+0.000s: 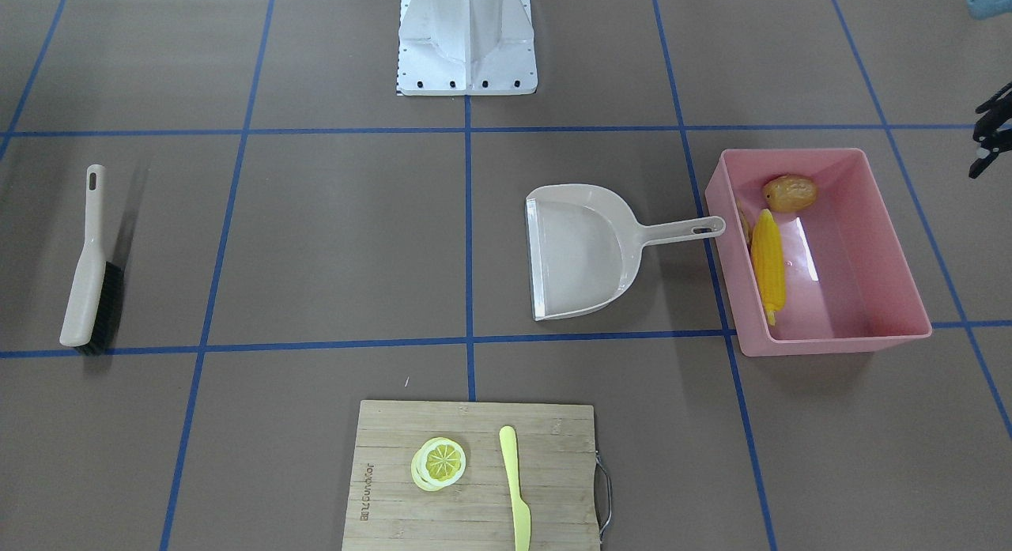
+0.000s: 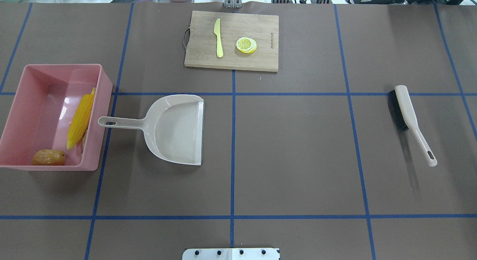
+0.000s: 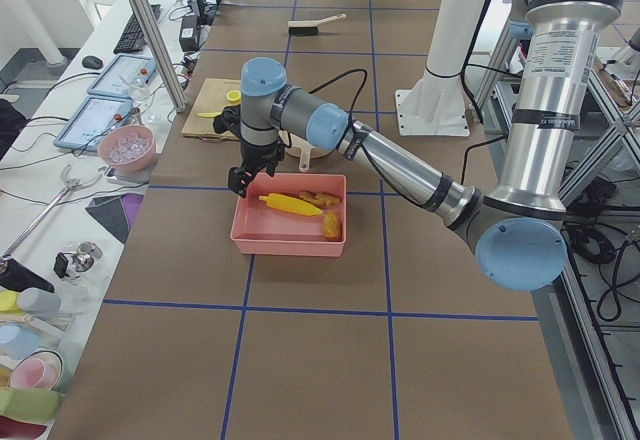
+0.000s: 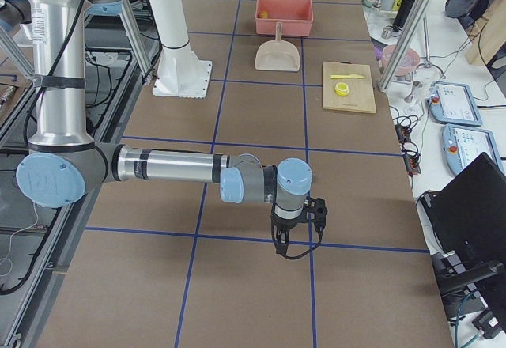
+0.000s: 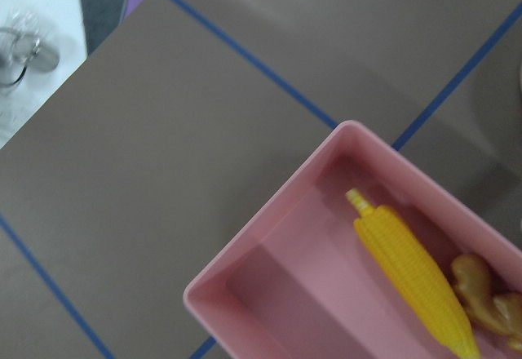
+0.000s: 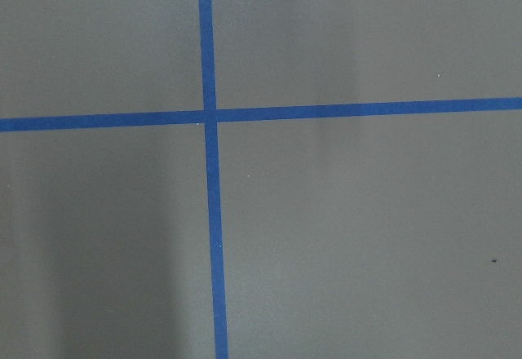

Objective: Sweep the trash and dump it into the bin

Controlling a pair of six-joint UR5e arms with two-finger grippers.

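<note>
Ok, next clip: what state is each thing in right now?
bin, upright, holds three trash pieces
corn cob, lying in bin
potato, in bin corner
ginger root, in bin beside corn cob
dustpan, empty, flat on table
brush, lying on table, unheld
knife, lemon slice, on cutting board
left gripper, raised near bin; jaws open
right gripper, over table; jaws open
</note>
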